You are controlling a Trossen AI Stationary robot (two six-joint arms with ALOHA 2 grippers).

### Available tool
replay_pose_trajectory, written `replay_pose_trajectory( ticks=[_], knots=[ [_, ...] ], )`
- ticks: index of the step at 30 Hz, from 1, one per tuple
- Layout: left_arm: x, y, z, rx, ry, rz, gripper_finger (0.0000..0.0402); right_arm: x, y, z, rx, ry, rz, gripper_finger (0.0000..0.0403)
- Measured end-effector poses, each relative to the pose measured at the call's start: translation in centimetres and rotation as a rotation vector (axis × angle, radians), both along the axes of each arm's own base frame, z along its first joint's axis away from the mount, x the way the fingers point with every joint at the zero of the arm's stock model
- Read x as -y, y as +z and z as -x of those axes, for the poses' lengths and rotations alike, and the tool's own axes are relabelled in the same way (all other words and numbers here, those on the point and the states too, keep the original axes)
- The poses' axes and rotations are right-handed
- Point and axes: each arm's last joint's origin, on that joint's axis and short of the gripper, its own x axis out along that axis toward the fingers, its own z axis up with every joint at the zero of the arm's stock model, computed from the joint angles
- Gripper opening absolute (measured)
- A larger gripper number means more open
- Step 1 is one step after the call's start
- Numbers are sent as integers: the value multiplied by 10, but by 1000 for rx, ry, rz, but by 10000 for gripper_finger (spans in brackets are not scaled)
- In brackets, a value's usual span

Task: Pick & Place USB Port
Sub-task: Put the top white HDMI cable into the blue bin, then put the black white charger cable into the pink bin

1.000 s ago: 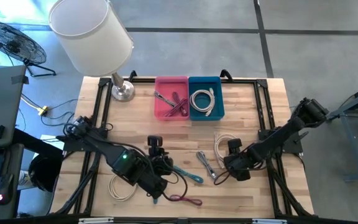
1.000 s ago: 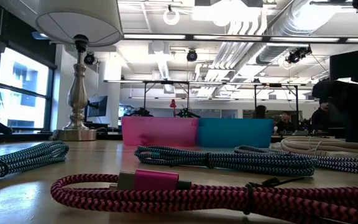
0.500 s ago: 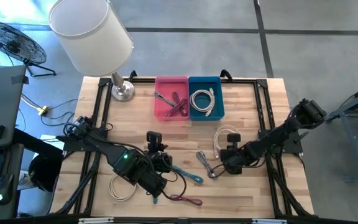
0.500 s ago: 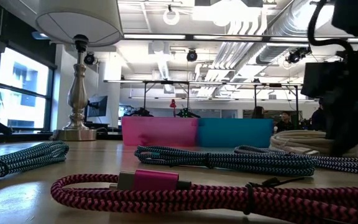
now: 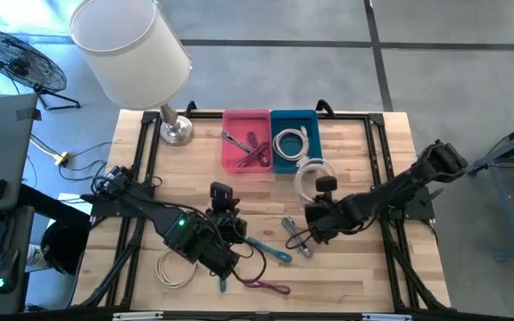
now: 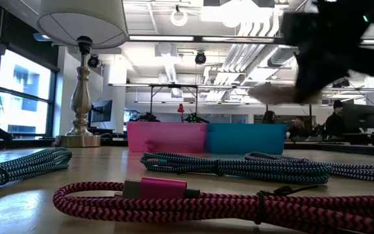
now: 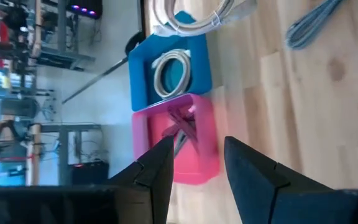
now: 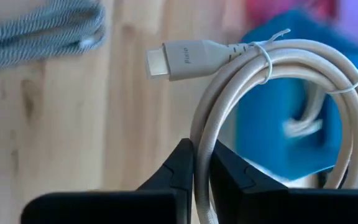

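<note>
My right gripper (image 8: 202,163) is shut on a white coiled USB cable (image 5: 309,175), which hangs above the table just near of the blue bin (image 5: 275,120). That bin has another white coil (image 5: 291,143) lying in it. The pink bin (image 5: 236,120) beside it contains a pink cable (image 5: 255,150). In the low view the white cable (image 6: 276,93) shows in the air under the blurred right gripper (image 6: 330,45). My left gripper (image 7: 194,158) stands open at the table's middle left, above bare table, touching nothing. My right gripper pinches the strands of the white coil (image 8: 199,134) between its two fingers, on the same side of the loop as the plug (image 8: 179,57). The fingers lie across the strands. The coil is lifted clear of the table and stands out past the fingertips.
On the table lie a teal cable (image 5: 268,249), a grey-blue cable (image 5: 294,234), a pink braided cable (image 5: 264,285) near the front edge and a white coil (image 5: 175,270) at the near left. A lamp (image 5: 175,130) stands at the far left corner.
My right gripper has gone up and toward the far edge and the blue bin. The white coil, which lay on the table under it, is now lifted clear and carried along.
</note>
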Motion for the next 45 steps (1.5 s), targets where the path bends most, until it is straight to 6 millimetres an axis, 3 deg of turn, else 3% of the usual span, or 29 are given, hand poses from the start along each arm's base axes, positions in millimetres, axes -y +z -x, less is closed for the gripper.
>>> replay_pose_trajectory(
  ticks=[4,9,16,20,24,29,34,39,45],
  knots=[
    [-14,0,-7,-42,3,-36,137,15,28,-19,25,2,54,23],
    [-31,-1,-15,-93,21,-19,137,58,45,-36,7,-63,84,23],
    [-42,-18,-20,-197,29,15,137,141,35,-44,-5,-157,-70,23],
    [-41,-31,-20,-249,25,-8,137,178,25,-40,62,-195,-145,23],
    [-43,-41,-20,-277,42,-25,137,199,21,-34,97,-242,-220,74],
    [-48,-43,-21,-277,62,-31,137,202,20,-33,139,-227,-370,169],
    [-48,-43,-22,-262,67,-62,137,192,19,-35,146,-223,-449,232],
    [-48,-43,-21,-273,62,-41,137,169,15,-33,61,-154,-613,253],
    [-47,-44,-21,-291,55,-5,137,123,12,-31,-74,-123,-766,253]
  ],
)
